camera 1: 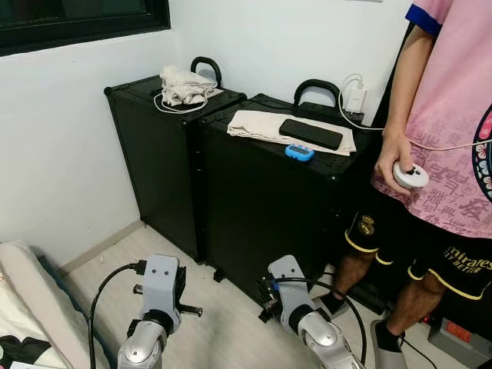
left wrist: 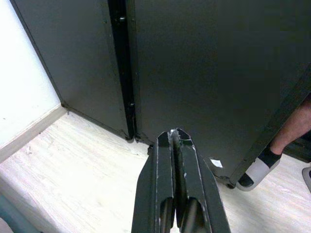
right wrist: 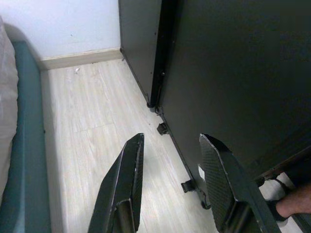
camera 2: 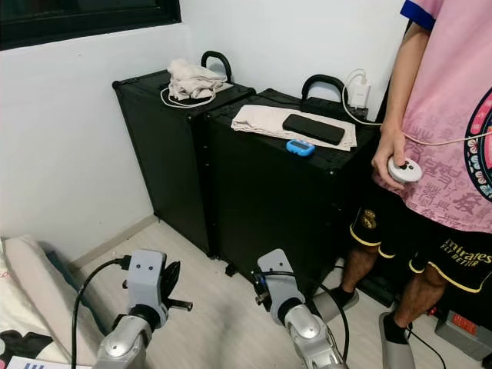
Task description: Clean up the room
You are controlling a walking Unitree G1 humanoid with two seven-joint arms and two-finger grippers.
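Black cases (camera 1: pixel 254 200) bear cloths (camera 1: pixel 261 123), phone (camera 1: pixel 310 134).

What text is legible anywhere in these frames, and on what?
"mirates" and "FLY BETTER", partly cut off: on the person's black shorts.
Round crest on the shorts' other leg: too small to read.
Pale characters printed across the pink shirt: not legible.
Small blue device on the black case: display unreadable.

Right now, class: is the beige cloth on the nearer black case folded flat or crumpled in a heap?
Folded flat. The beige cloth lies smooth on the nearer black case, with a black phone resting on it.
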